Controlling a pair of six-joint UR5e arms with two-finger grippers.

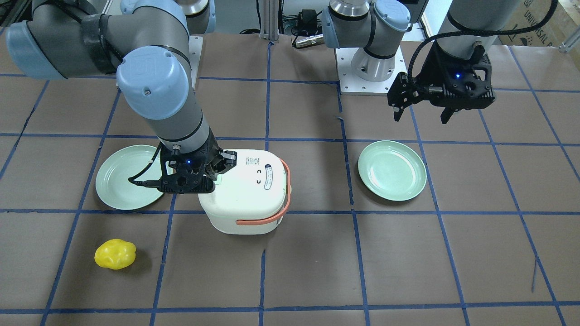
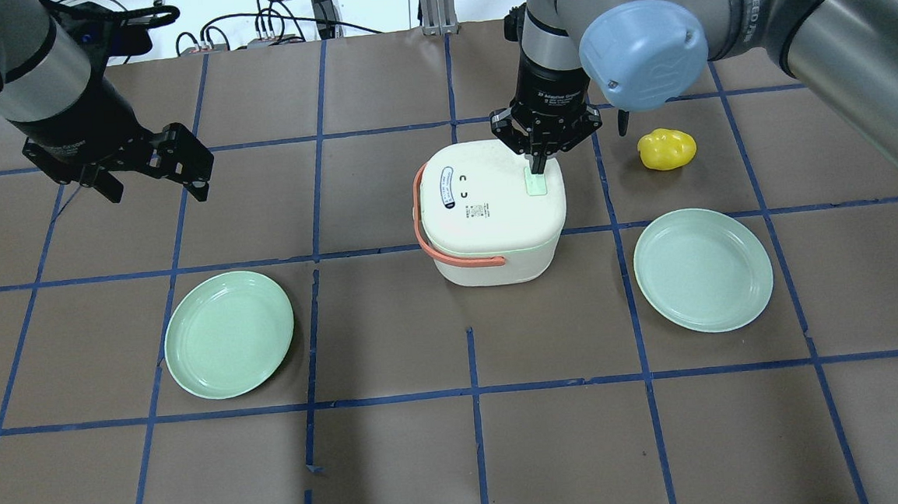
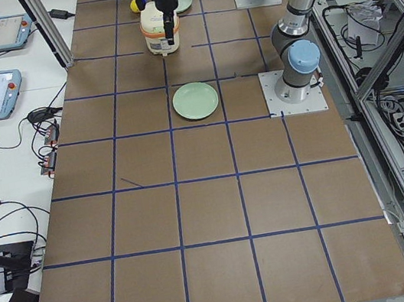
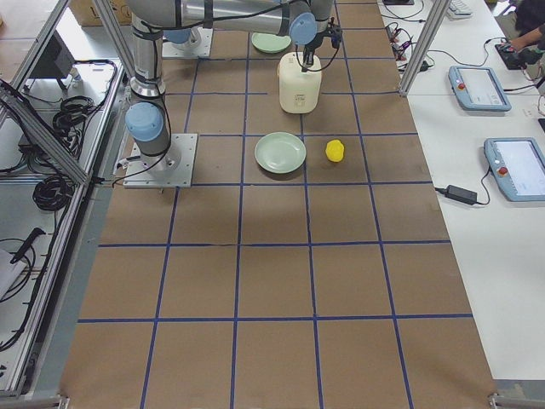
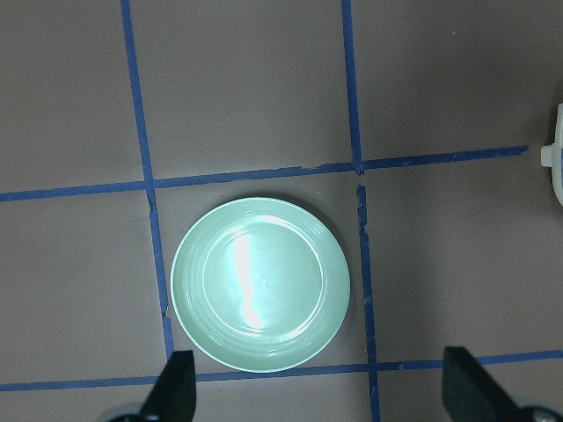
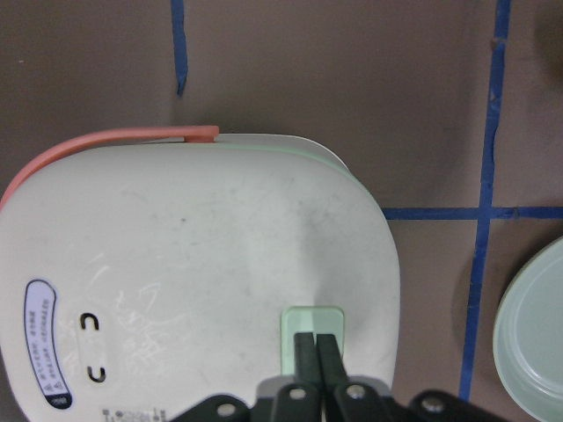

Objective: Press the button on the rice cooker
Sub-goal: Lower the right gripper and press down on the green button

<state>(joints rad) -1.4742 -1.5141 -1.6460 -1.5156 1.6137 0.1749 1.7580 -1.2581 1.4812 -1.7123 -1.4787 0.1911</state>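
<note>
A white rice cooker (image 2: 493,210) with a salmon handle stands mid-table; it also shows in the front view (image 1: 247,190) and the right wrist view (image 6: 193,281). A pale green button (image 2: 537,183) sits on its lid (image 6: 310,330). My right gripper (image 2: 538,168) is shut, its joined fingertips (image 6: 315,345) resting on the button. My left gripper (image 2: 155,192) is open and empty, held above the table far to the cooker's left; its fingers (image 5: 180,382) hang above a green plate (image 5: 260,283).
Two green plates lie on the table, one at the left (image 2: 229,333) and one at the right (image 2: 703,269). A yellow pepper (image 2: 667,149) sits beyond the right plate, close to my right arm. Blue tape lines grid the brown table.
</note>
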